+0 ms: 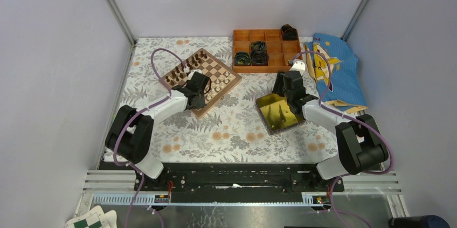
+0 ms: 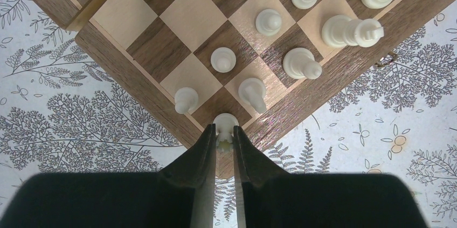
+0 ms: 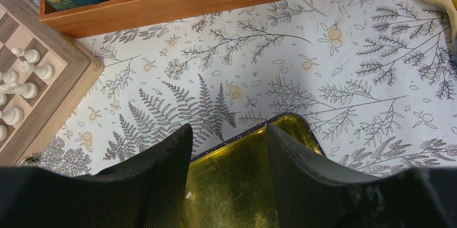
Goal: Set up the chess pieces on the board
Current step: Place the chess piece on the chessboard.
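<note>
Left gripper [image 2: 223, 130] pinches a tiny cream piece [image 2: 225, 122] at the bottom corner of the checkered board [image 2: 178, 18]; right gripper [image 3: 227, 131] gapes wide. Floral tablecloth [image 2: 81, 115], grey walls [image 1: 54, 50].

One chessboard [image 1: 221, 71], one yellow tray [image 1: 272, 114], one orange box [image 1: 242, 38], at least nine cream pieces [image 2: 223, 59]

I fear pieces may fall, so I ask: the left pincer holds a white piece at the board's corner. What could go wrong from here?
1. The held piece is at the corner of the board; released off-centre, it may topple over the edge.
2. A pawn and a second piece stand on the neighbouring squares; the left pincer, when it opens or lifts, may knock them.
</note>
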### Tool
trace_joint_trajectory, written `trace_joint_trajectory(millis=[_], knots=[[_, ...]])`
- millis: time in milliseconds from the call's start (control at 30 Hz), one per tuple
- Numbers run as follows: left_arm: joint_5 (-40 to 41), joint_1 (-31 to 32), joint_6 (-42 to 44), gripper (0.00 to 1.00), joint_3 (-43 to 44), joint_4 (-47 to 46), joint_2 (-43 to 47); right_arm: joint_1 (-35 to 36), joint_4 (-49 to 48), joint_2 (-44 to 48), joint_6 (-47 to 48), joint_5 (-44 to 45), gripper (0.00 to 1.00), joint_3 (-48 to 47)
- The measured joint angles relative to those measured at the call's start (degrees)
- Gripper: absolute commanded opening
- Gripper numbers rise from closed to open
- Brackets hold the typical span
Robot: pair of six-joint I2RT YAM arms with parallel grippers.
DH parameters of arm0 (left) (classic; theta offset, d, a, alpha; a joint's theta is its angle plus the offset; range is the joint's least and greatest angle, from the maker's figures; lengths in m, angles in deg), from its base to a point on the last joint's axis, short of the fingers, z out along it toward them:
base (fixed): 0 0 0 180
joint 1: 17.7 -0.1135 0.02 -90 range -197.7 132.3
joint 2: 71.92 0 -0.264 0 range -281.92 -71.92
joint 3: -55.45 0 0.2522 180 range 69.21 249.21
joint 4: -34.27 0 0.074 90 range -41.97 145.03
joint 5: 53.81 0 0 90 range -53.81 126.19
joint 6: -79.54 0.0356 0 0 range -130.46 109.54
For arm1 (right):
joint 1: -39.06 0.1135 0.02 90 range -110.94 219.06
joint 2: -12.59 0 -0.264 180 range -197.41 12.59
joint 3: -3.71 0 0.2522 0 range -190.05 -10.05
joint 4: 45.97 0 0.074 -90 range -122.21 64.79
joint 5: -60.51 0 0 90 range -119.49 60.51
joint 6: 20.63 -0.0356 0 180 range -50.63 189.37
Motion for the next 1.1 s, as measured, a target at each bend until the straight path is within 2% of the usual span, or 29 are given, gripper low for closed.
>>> trace_joint_trajectory(millis=[200,600,767,933,1000,1100], knots=[[0.02,0.0,-0.04,0.26,0.0,0.0,0.0,0.0,0.0,0.0,-0.02,0.0,0.6,0.0],[0.09,0.0,-0.48,0.29,0.0,0.0,0.04,0.0,0.0,0.0,-0.02,-0.15,0.59,0.0],[0.2,0.0,-0.92,0.38,-0.04,0.04,1.14,0.0,0.0,0.0,-0.02,-0.28,0.6,0.0],[0.7,0.11,-1.73,0.48,-0.17,0.15,6.78,0.0,0.0,0.0,0.07,-0.44,0.61,0.0],[1.38,0.79,-2.23,0.57,-0.15,0.33,10.43,0.02,0.0,0.0,0.2,-0.5,0.62,0.0],[3.67,2.8,-2.69,0.74,0.35,0.63,16.35,0.42,-0.07,0.0,0.85,-0.92,0.72,0.0]])
